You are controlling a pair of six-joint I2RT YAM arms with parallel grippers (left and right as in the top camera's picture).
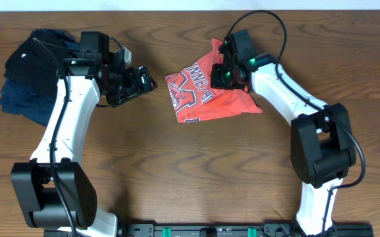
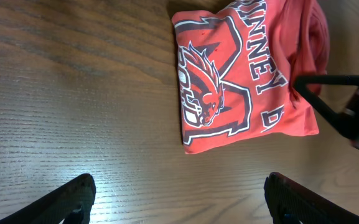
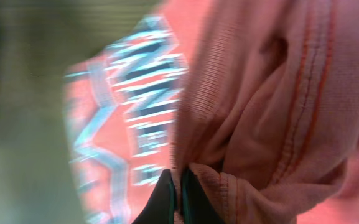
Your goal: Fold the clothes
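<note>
A coral-red T-shirt (image 1: 203,92) with white-and-dark varsity print lies partly folded on the table's middle right. It also shows in the left wrist view (image 2: 235,74). My right gripper (image 1: 228,71) is shut on a fold of the shirt's upper right part; in the right wrist view the fingers (image 3: 178,199) pinch the cloth (image 3: 260,93) and lift it. My left gripper (image 1: 142,80) is open and empty, a little to the left of the shirt; its fingers (image 2: 179,199) are spread wide above bare wood.
A pile of black and navy-blue garments (image 1: 28,72) lies at the far left behind my left arm. The wooden table (image 1: 190,171) stretches toward the front. The right arm's base stands at the front right.
</note>
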